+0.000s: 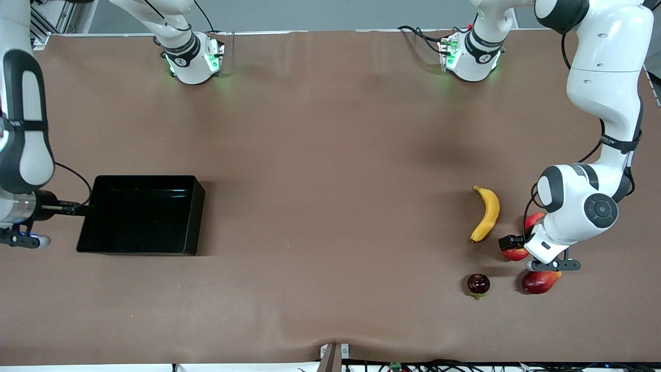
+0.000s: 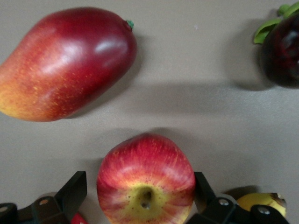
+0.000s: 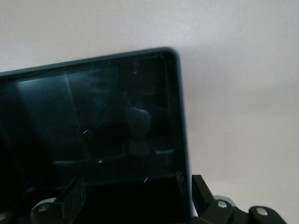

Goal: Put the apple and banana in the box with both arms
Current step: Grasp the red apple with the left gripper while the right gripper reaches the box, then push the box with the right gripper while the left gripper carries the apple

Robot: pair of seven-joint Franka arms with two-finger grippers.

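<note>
The apple (image 1: 515, 253) lies on the table near the left arm's end, red with yellow streaks. In the left wrist view the apple (image 2: 145, 184) sits between the fingers (image 2: 74, 190) of my left gripper (image 2: 138, 184), which is open around it with a gap on one side. My left gripper (image 1: 518, 247) is low over the apple. The banana (image 1: 487, 213) lies beside it, toward the table's middle. The black box (image 1: 199, 206) stands near the right arm's end. My right gripper (image 1: 77, 209) is open high above the box's end.
An oblong red-orange fruit (image 1: 539, 281) and a dark purple fruit (image 1: 478, 284) lie nearer the front camera than the apple. Another red fruit (image 1: 534, 221) is partly hidden by the left arm. Brown table (image 1: 330, 155) between box and fruits.
</note>
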